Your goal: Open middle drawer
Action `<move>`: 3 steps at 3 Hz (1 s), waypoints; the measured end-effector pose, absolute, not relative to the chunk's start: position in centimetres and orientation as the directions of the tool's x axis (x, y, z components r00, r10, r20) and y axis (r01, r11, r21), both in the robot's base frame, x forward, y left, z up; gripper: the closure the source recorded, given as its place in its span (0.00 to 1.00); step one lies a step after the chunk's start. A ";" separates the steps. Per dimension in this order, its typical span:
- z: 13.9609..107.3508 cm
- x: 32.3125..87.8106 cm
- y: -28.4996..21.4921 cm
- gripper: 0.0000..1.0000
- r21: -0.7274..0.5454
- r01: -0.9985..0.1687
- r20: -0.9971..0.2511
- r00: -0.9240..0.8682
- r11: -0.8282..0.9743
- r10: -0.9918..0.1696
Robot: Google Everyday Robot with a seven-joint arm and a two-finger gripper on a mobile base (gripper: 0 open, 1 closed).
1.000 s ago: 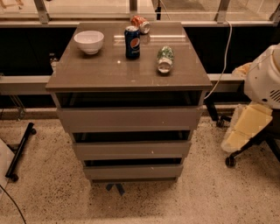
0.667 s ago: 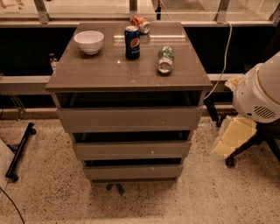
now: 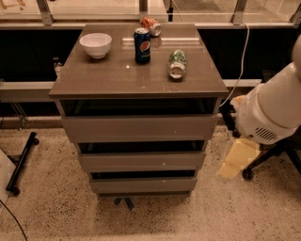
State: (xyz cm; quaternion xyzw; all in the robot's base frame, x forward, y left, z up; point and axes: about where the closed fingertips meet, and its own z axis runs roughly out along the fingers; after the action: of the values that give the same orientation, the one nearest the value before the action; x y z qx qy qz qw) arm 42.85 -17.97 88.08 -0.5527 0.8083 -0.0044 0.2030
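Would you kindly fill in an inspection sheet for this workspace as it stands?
Surface: grey cabinet top, glossy.
Job's things: middle drawer, appears shut, nothing touching it.
Clutter: white bowl, upright blue can, orange can and green can on their sides, all on the cabinet top.
Grippers: gripper low at the cabinet's right, apart from the drawers.
Cables: white cable hanging behind the right side.
Surroundings: speckled floor, black stand left, chair wheel right.

Looks like an office/lab test space: speckled terrazzo floor, glazed partition behind, office-chair caster, dangling cable, grey drawer cabinet holding bowl and Pepsi can; gripper hangs low right of cabinet.
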 end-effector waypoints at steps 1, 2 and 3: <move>83.8 42.3 -16.0 0.00 -0.198 -0.902 -0.351 -0.299 0.382 -0.887; 79.4 42.6 -14.7 0.00 -0.155 -0.901 -0.406 -0.317 0.406 -0.857; 75.8 43.7 -14.0 0.00 -0.127 -0.897 -0.444 -0.331 0.424 -0.833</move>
State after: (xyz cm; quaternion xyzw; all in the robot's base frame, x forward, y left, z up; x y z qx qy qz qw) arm 43.71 -13.97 75.77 -0.5319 0.8128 0.0703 0.2269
